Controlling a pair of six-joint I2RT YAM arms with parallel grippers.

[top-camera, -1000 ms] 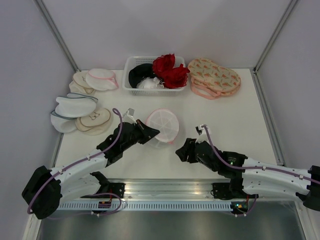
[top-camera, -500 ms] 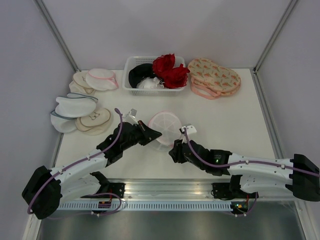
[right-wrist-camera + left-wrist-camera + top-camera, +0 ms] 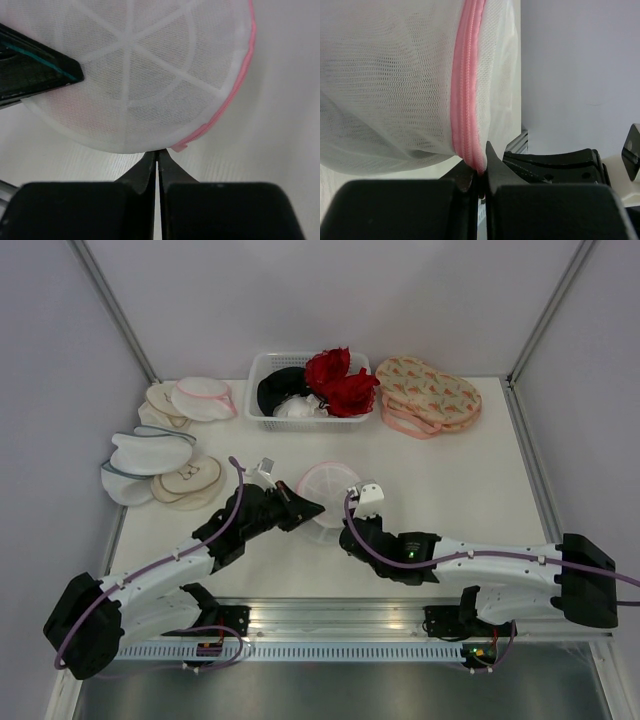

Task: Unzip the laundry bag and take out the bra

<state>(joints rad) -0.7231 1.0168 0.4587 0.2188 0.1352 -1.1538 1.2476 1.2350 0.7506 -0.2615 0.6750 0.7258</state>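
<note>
The laundry bag (image 3: 325, 483), a white mesh dome with pink zipper trim, lies mid-table. My left gripper (image 3: 312, 508) is at its left edge, shut on the pink zipper trim (image 3: 465, 90); in the left wrist view the trim runs down into the closed tips (image 3: 481, 167). My right gripper (image 3: 343, 526) sits at the bag's near edge. Its jaws are shut, with the tips (image 3: 158, 152) touching the bag's rim (image 3: 135, 75) just left of the pink zipper end tab (image 3: 179, 147), which lies outside them. No bra shows in the bag.
A white basket (image 3: 262, 370) with red, black and white garments stands at the back. Beige floral pouches (image 3: 430, 395) lie to its right. White pouches (image 3: 150, 455) and a pink-trimmed one (image 3: 205, 398) are stacked on the left. A metal rail (image 3: 330, 610) runs along the near edge.
My right gripper has moved left and forward to the bag's near edge and gone from open to shut. The left gripper has kept its hold on the trim.
</note>
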